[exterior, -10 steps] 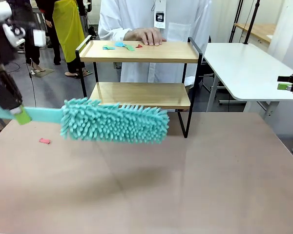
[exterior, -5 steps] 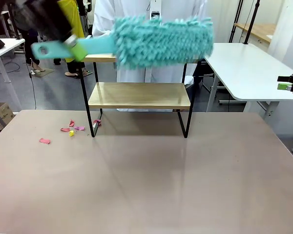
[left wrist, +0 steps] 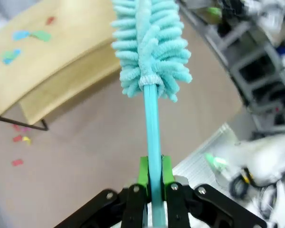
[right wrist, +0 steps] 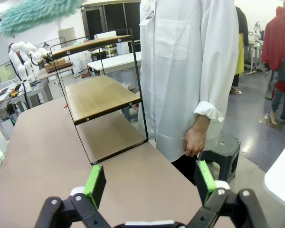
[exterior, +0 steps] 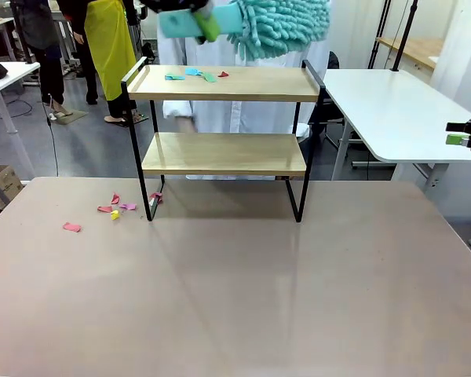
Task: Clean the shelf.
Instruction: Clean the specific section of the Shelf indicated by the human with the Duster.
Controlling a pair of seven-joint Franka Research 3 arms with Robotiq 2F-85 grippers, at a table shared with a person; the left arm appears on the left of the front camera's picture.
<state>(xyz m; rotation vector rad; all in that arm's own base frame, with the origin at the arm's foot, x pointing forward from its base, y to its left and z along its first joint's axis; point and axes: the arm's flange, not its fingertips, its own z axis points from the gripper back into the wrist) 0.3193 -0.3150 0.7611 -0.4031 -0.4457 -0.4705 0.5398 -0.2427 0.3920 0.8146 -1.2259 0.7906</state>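
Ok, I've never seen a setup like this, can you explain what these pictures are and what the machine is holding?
It is a robot with two arms, each ending in a two-finger gripper with green pads. The front picture looks across a brown table at a person in a white coat behind a two-tier wooden shelf. The other two come from cameras on the wrists, looking along each gripper's fingers. The left gripper is shut on the handle of a fluffy teal duster, held above the shelf's top board. Coloured paper scraps lie on that board, and other scraps lie on the table near the shelf's left leg. The right gripper is open and holds nothing.
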